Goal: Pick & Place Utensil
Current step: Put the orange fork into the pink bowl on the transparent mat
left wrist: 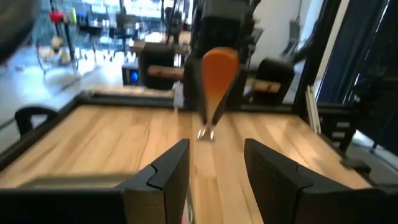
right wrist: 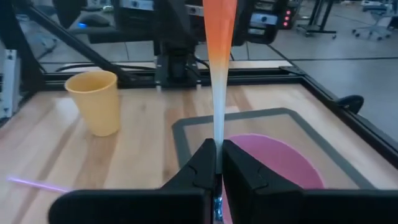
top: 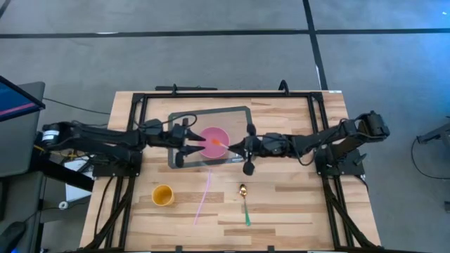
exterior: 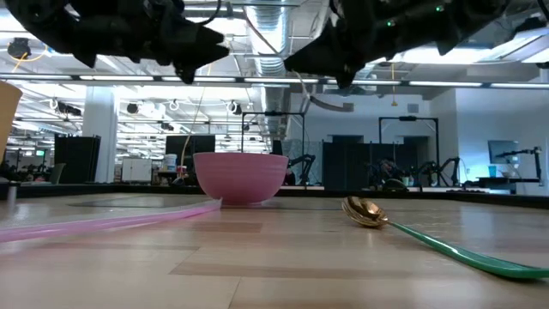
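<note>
Right pincer (right wrist: 216,163) sits at the bottom of its wrist view, fingers clamped together on the thin whitish stem of an orange utensil (right wrist: 219,56), whose orange handle end rises to the top of that frame. In the high view that pincer (top: 232,147) is mid-frame, at the right edge of the pink bowl, with the orange utensil (top: 216,143) held out over the bowl.

Tabletop (top: 295,204): light wood planks inside a black frame, filling the centre of the high view.

Grey mat (top: 239,112), dark-bordered, in the upper middle of the tabletop.

Pink bowl (top: 214,139) sits on the mat. In the low view it (exterior: 240,176) stands centre-left.

Left pincer (top: 199,143) reaches in from the frame's left to the bowl's left edge. Fingers (left wrist: 165,174) are spread apart, nothing between them; the orange utensil's tip (left wrist: 217,78) hangs ahead of them.

Yellow cup (top: 163,195) stands upright on bare wood, lower left of the mat.

Pink straw (top: 204,198) lies diagonally between cup and spoon, below the mat.

Spoon (top: 245,205) lies lower centre on the wood: gold bowl end toward the mat, green handle pointing to the bottom edge. It shows in the right half of the low view (exterior: 367,212).
</note>
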You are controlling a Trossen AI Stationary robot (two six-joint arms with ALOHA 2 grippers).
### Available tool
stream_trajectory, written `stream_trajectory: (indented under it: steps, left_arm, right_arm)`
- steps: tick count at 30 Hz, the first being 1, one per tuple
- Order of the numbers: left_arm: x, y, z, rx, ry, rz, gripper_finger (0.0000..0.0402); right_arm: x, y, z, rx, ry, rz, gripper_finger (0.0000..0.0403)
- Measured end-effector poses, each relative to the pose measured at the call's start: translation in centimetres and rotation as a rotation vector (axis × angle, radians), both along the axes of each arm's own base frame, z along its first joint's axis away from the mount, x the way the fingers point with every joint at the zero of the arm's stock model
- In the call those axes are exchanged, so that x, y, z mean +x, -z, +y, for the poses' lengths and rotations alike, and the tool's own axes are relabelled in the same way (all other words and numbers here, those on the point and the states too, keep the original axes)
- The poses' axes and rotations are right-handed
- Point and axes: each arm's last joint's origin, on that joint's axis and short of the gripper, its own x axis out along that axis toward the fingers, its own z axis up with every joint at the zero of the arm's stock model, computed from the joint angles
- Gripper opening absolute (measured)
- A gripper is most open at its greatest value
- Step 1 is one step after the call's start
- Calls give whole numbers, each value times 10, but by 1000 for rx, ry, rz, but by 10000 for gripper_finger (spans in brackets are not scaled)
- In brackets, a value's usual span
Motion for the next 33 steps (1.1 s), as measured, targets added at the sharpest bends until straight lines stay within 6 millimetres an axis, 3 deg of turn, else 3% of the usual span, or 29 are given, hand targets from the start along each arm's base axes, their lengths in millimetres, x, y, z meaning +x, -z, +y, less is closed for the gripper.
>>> stream_trajectory:
  steps: [16,26,33]
  left_arm:
    - [48,31,5,11,-2,-152,154]
    - [82,29,0,-7,29,-153,154]
    - [87,25,0,-5,30,-167,153]
  right_arm:
    - [0,0,-5,-56,-1,9,10]
    - [0,0,-9,-57,16,10,10]
    - [0,1,-9,-80,10,17,10]
